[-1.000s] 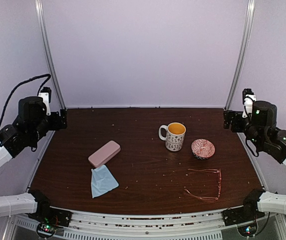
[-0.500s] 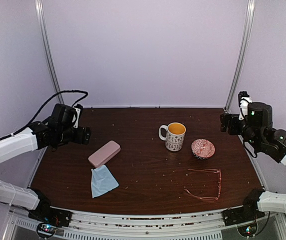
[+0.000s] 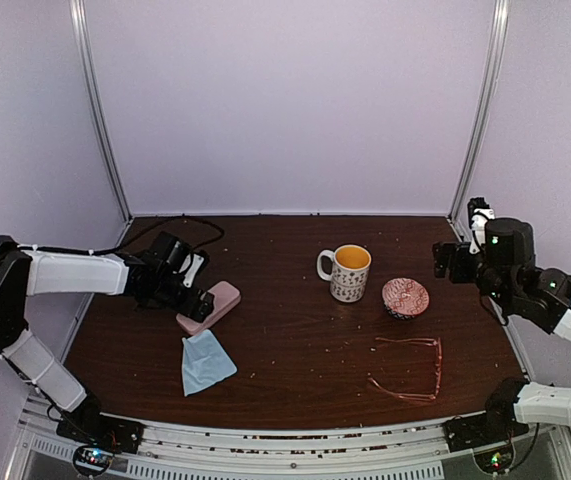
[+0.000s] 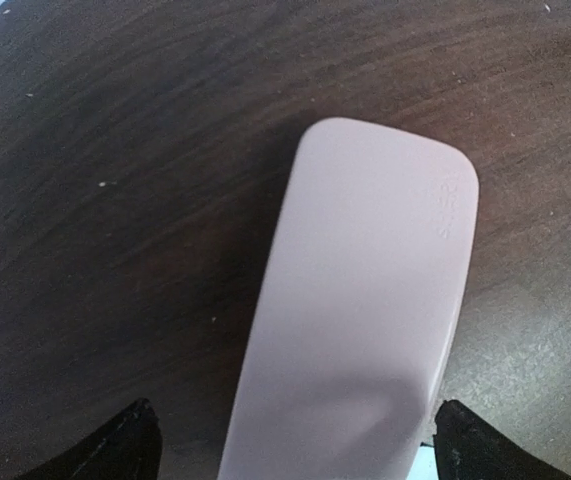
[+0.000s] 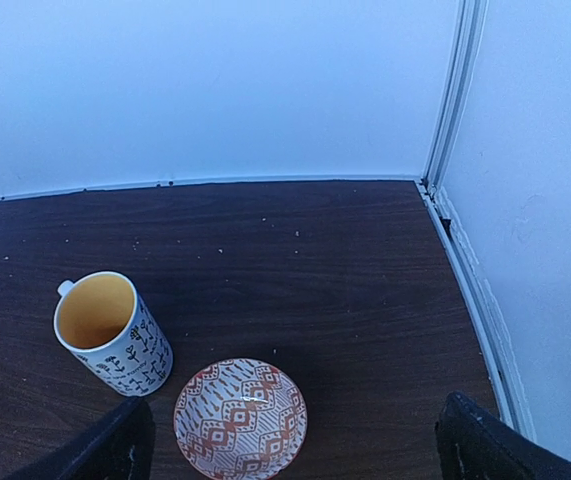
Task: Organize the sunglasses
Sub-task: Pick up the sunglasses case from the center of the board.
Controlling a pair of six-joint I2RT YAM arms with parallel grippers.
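One pair of sunglasses lies flat on the dark wooden table, at the near right, with its slim temples spread out toward the left. It sits just in front of one small patterned bowl and is well apart from both grippers. One mug with a yellow inside stands beside the bowl, on its left.

On the left side of the table, one pink case lies at a slant. One light blue cloth is just in front of it. The left gripper is low over the case with its jaws spread wide. The wrist view shows a fingertip on either side of the case, though whether they touch it is unclear.

The right gripper hangs in the air near the far right corner. Its jaws are also wide apart and hold nothing. The mug and bowl lie below its camera.
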